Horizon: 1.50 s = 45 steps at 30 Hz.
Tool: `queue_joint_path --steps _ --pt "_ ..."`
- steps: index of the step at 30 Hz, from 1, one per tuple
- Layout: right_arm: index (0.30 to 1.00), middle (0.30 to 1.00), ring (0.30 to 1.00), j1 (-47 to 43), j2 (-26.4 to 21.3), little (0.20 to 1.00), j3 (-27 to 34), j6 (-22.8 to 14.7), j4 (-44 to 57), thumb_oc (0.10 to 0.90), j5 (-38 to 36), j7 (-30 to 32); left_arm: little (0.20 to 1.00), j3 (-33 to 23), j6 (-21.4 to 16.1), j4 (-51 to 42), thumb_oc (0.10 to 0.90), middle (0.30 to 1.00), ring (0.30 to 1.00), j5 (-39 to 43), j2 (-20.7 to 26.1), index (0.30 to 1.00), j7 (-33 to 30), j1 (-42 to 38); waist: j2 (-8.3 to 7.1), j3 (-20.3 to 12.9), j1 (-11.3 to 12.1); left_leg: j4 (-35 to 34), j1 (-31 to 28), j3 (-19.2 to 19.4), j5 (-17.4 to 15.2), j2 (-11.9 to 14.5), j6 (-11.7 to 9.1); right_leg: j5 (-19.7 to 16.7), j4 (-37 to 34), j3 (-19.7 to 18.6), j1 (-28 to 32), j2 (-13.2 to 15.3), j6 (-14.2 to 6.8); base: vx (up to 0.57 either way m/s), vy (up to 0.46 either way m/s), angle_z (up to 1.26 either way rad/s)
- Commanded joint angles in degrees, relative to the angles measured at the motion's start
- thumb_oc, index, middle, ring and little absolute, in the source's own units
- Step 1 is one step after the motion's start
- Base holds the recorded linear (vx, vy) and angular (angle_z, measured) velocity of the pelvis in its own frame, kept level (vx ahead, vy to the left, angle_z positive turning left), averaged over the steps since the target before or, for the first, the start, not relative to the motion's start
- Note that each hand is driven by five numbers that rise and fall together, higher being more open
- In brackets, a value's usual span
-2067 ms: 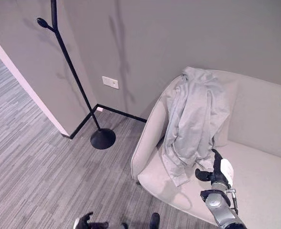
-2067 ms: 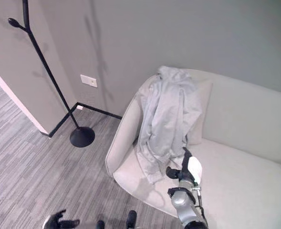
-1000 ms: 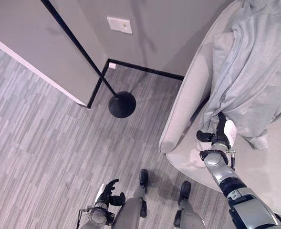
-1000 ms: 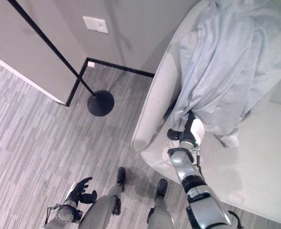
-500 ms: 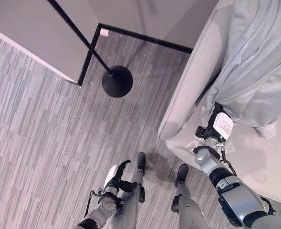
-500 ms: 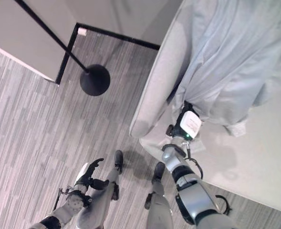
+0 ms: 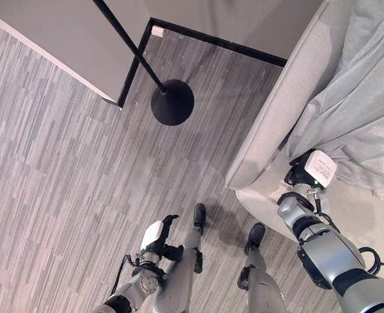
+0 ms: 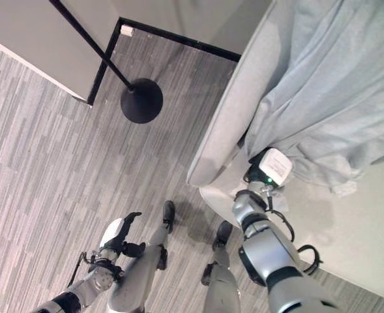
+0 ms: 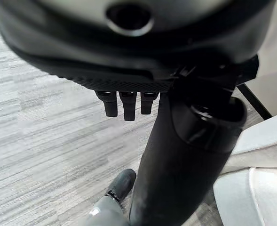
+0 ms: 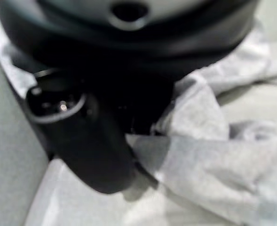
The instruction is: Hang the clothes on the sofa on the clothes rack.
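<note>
- While right hand (image 8: 259, 175) sits at garment (image 7: 361, 111) hem by sofa (image 7: 270, 137) edge, grip can't be told.
- 1 rack (image 7: 172, 102), bare floor (image 7: 55, 169) around base.
- Left hand (image 7: 160, 236) low, fingers relaxed, holding nothing.

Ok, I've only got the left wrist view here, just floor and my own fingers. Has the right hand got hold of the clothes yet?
Observer: The right hand is against the grey garment at its lower edge; cloth lies bunched beside the thumb, but I cannot tell if the fingers have closed.
Operator: Where's the garment lying?
Observer: Draped over the sofa back, hanging down to the seat.
Operator: And the rack?
Observer: The clothes rack stands on the floor in the wall corner, to the sofa's left.
</note>
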<state>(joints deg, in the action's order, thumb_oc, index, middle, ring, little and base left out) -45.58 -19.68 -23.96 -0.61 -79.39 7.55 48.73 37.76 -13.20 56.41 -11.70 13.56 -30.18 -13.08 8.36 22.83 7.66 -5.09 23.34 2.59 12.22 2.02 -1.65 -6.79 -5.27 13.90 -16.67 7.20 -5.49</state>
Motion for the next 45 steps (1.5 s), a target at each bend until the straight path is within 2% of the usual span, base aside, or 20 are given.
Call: queue_joint_path --steps 1,5,6,7,12,15,18,25,27,30,35,36,38,39,40,41,42,43,45 --pt "0.3 0.3 0.3 10.0 4.4 0.3 2.8 0.5 -4.3 0.4 -8.6 -6.9 0.9 1.4 0.0 3.5 0.8 0.9 0.9 -1.6 -1.0 0.9 -2.4 -1.0 -0.99 -1.9 -1.4 0.1 0.7 0.3 -3.4 1.7 -4.1 -0.1 0.3 -4.7 -1.0 3.8 -3.7 0.0 -0.022 -0.04" --pt "0.3 0.3 0.3 12.5 4.8 0.3 7.1 -5.4 2.5 0.4 -19.5 -7.9 0.9 0.9 0.0 4.7 0.8 0.9 0.9 -0.6 -1.3 0.9 -1.3 -0.6 -2.4 -3.5 -2.7 0.1 -1.6 0.8 -4.2 2.5 -4.1 0.3 0.3 -5.1 0.6 3.4 -3.5 0.0 -0.019 -0.01" --pt "0.3 0.3 0.3 12.6 4.8 0.3 7.0 -5.4 2.5 0.4 -19.5 -7.9 0.9 0.9 0.0 4.7 0.8 0.9 0.9 -0.6 -1.3 0.9 -1.3 -0.6 -2.42 -3.5 -2.7 0.1 -1.6 0.8 -4.3 2.5 -4.1 0.3 0.3 -5.2 0.6 3.4 -3.5 0.04 -0.053 -0.06" --pt "0.3 0.3 0.3 14.3 6.3 0.3 9.3 -9.6 9.6 0.4 -27.2 -8.8 0.9 0.1 0.4 5.0 0.8 0.9 0.9 0.1 -1.2 0.9 -0.3 -0.1 -3.33 -4.5 -3.5 0.1 -3.2 1.4 -4.8 3.1 -4.1 0.6 0.3 -5.5 1.9 3.1 -3.4 0.03 -0.048 -0.11" --pt "0.3 0.3 0.3 22.9 8.8 0.3 9.1 -16.5 33.5 0.4 -37.6 -13.6 0.9 -3.8 1.6 3.1 0.8 0.9 0.9 1.2 -0.1 0.9 2.5 3.5 -5.57 -7.3 -5.3 0.1 -7.7 2.8 -5.7 4.5 -4.0 1.6 0.3 -6.0 5.6 2.6 -2.9 0.05 -0.068 -0.23" --pt "0.3 0.3 0.3 27.1 8.8 0.3 8.6 -18.8 43.9 0.4 -42.2 -18.2 0.9 -5.7 1.8 1.1 0.8 0.9 0.9 1.9 0.8 0.9 4.2 5.5 -6.47 -9.4 -5.7 0.1 -10.5 3.4 -6.3 5.2 -4.0 2.3 0.3 -6.0 8.0 2.5 -2.8 0.07 -0.074 -0.17" --pt "0.3 0.3 0.3 32.6 5.7 0.3 7.0 -20.2 57.5 0.4 -42.9 -26.9 0.9 -8.6 1.1 -1.5 0.8 0.9 0.9 2.7 2.0 0.9 7.8 8.9 -7.31 -13.2 -5.8 0.1 -14.9 4.1 -7.2 5.9 -4.1 3.4 0.3 -5.9 12.0 2.2 -2.8 0.11 -0.082 -0.01" --pt "0.3 0.3 0.3 31.7 3.2 0.3 6.7 -20.8 65.8 0.4 -47.9 -32.4 0.9 -8.9 0.9 -4.6 0.8 0.9 0.9 3.2 2.9 0.9 12.1 10.6 -7.74 -17.2 -5.3 0.1 -17.9 4.3 -7.9 6.2 -4.2 4.0 0.3 -5.8 14.7 1.8 -2.8 0.05 -0.03 0.0" --pt "0.3 0.3 0.3 28.9 2.8 0.3 6.5 -21.9 71.0 0.4 -55.1 -34.7 0.9 -8.9 1.1 -6.5 0.8 0.9 0.9 4.9 2.9 0.9 13.7 10.8 -8.08 -19.6 -4.9 0.1 -19.5 4.3 -8.2 6.4 -4.2 4.3 0.3 -5.6 16.3 1.6 -2.7 0.08 -0.023 0.01" --pt "0.3 0.3 0.3 24.5 2.2 0.3 5.5 -22.1 72.6 0.4 -57.6 -34.8 0.9 -8.9 1.3 -7.7 0.8 0.9 0.9 6.8 2.9 0.9 14.6 10.9 -8.42 -20.5 -4.4 0.1 -20.4 4.3 -8.4 6.6 -4.3 4.4 0.3 -5.6 17.1 1.5 -2.6 0.03 -0.011 -0.01" --pt "0.3 0.3 0.3 11.4 -1.3 0.3 4.2 -21.8 74.5 0.4 -57.3 -32.2 0.9 -9.4 1.8 -10.1 0.8 0.9 0.9 12.2 2.2 0.9 15.4 11.6 -9.51 -22.3 -3.4 0.1 -22.1 4.5 -8.8 7.0 -4.3 4.7 0.3 -5.7 18.5 1.0 -2.4 0.02 -0.003 -0.01" --pt "0.3 0.3 0.3 11.3 -1.3 0.3 4.2 -21.8 74.5 0.4 -57.3 -32.1 0.9 -9.4 1.8 -10.1 0.8 0.9 0.9 12.2 2.2 0.9 15.4 11.5 -9.5 -22.2 -3.4 0.1 -22.1 4.6 -8.8 7.0 -4.4 4.7 0.3 -5.7 18.5 1.0 -2.4 0.0 0.0 0.0" --pt "0.3 0.3 0.3 3.5 -3.6 0.3 4.6 -22.0 75.3 0.4 -55.5 -29.1 0.9 -8.3 2.1 -13.0 0.8 0.9 0.9 13.6 2.4 0.9 15.7 11.7 -10.2 -23.0 -3.1 0.1 -23.2 4.7 -9.1 7.3 -4.4 4.9 0.3 -5.7 19.5 0.7 -2.2 0.02 -0.005 -0.01" --pt "0.3 0.3 0.3 3.4 -3.6 0.3 4.6 -22.0 75.2 0.4 -55.5 -29.1 0.9 -8.3 2.1 -13.0 0.8 0.9 0.9 13.6 2.4 0.9 15.7 11.6 -10.22 -23.0 -3.1 0.1 -23.0 4.7 -8.9 7.3 -4.4 4.8 0.3 -5.7 19.4 0.7 -2.2 0.05 -0.007 -0.02" --pt "0.3 0.3 0.3 -4.8 -7.0 0.3 4.7 -21.8 75.0 0.4 -53.3 -26.0 0.9 -8.0 2.2 -14.9 0.8 0.9 0.9 14.5 3.2 0.9 15.8 11.2 -10.95 -23.9 -3.1 0.1 -23.4 4.6 -9.1 7.5 -4.4 5.0 0.4 -5.7 19.9 0.4 -2.1 0.0 0.0 0.0" --pt "0.3 0.3 0.3 -4.9 -7.0 0.3 4.7 -21.8 74.9 0.4 -53.2 -26.0 0.9 -8.0 2.2 -14.9 0.8 0.9 0.9 14.5 3.2 0.9 15.8 11.2 -10.93 -23.8 -3.2 0.1 -23.5 4.6 -9.1 7.5 -4.4 5.0 0.4 -5.7 20.0 0.4 -2.1 0.04 -0.006 -0.02" --pt "0.3 0.3 0.3 -10.9 -8.7 0.3 4.6 -21.5 72.5 0.4 -52.1 -24.0 0.9 -8.1 1.9 -16.2 0.8 0.9 0.9 15.2 4.1 0.9 15.3 10.6 -11.47 -24.4 -3.1 0.1 -23.7 4.4 -9.2 7.7 -4.5 5.2 0.5 -5.6 20.1 0.2 -2.0 0.0 0.0 0.0" --pt "0.3 0.3 0.3 -11.2 -8.7 0.3 4.5 -21.6 72.3 0.4 -52.2 -24.0 0.9 -8.1 1.9 -16.2 0.8 0.9 0.9 15.2 4.1 0.9 15.3 10.5 -11.44 -24.3 -3.1 0.1 -23.8 4.4 -9.2 7.7 -4.5 5.2 0.5 -5.6 20.1 0.2 -2.0 0.02 -0.01 -0.04" --pt "0.3 0.3 0.3 -17.4 -9.8 0.3 4.2 -21.7 68.6 0.4 -52.0 -22.2 0.9 -8.2 1.5 -17.5 0.8 0.9 0.9 16.8 4.8 0.9 15.2 9.9 -11.94 -24.9 -3.1 0.1 -24.0 4.3 -9.2 7.8 -4.6 5.3 0.6 -5.6 20.4 0.0 -2.0 0.0 -0.004 -0.02"
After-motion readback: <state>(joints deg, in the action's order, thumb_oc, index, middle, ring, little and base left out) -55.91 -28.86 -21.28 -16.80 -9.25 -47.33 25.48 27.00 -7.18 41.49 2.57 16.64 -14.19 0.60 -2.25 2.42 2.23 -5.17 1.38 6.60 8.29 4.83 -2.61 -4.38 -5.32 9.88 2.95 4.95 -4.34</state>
